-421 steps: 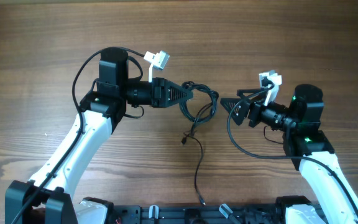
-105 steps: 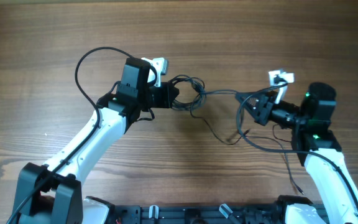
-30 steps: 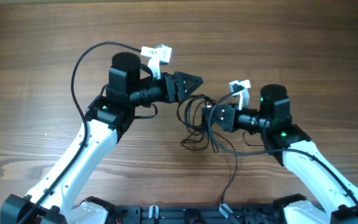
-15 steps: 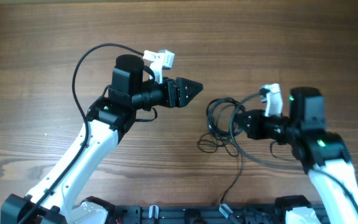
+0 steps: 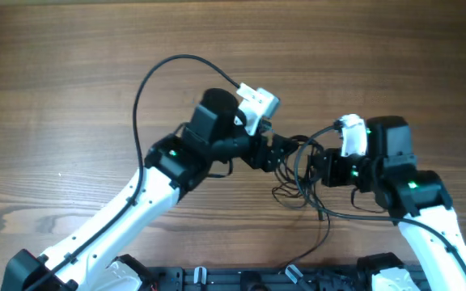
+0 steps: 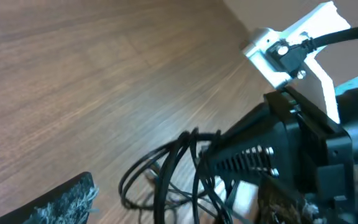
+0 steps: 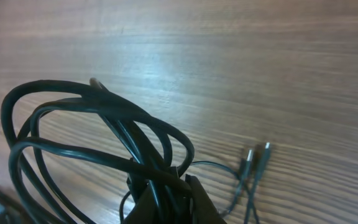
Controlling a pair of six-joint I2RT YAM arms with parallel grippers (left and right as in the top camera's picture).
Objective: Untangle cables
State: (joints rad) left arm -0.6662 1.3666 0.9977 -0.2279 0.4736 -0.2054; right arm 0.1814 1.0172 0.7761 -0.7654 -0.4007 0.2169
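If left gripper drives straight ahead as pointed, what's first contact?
Probably the cables, bunched in the right gripper directly ahead of the left gripper; that gripper sits just behind them. Depth is unclear.

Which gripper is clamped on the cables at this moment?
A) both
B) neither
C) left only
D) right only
D: the right wrist view shows the cables pinched between the shut fingers of the right gripper, while the left gripper has its jaws wide open and has not closed on them.
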